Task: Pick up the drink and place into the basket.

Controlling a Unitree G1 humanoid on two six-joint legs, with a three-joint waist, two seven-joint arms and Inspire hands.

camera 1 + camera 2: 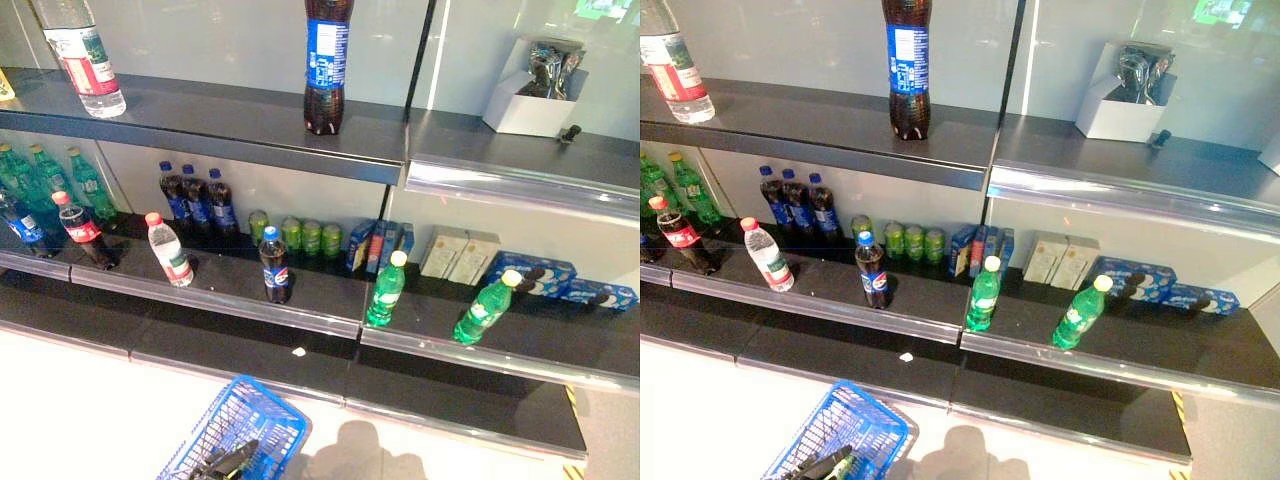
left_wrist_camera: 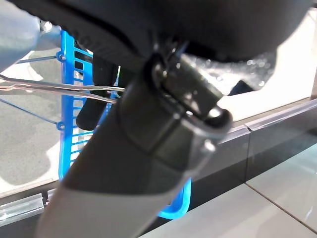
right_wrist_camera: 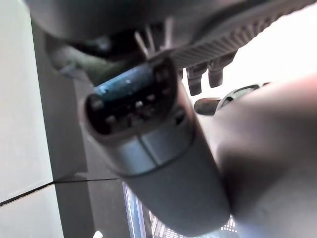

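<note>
Many drinks stand on the dark shelves. A tall cola bottle (image 1: 327,60) is on the top shelf. On the middle shelf, a small blue-capped cola bottle (image 1: 274,265) stands near the front edge, with a water bottle (image 1: 168,250) to its left and two green bottles (image 1: 386,290) (image 1: 487,307) to its right. The blue wire basket (image 1: 240,430) hangs low in front of the shelves. My left hand (image 1: 228,462) is shut on its wire handle (image 2: 64,88). My right hand (image 3: 148,148) shows only in its wrist view, fingers (image 3: 198,84) relaxed and holding nothing.
Further left on the middle shelf are a red-capped cola bottle (image 1: 82,230), green bottles (image 1: 50,180) and dark bottles (image 1: 198,200). Green cans (image 1: 300,235) and boxes (image 1: 455,255) line the back. A large water bottle (image 1: 85,55) and a white box (image 1: 535,100) stand on the top shelf.
</note>
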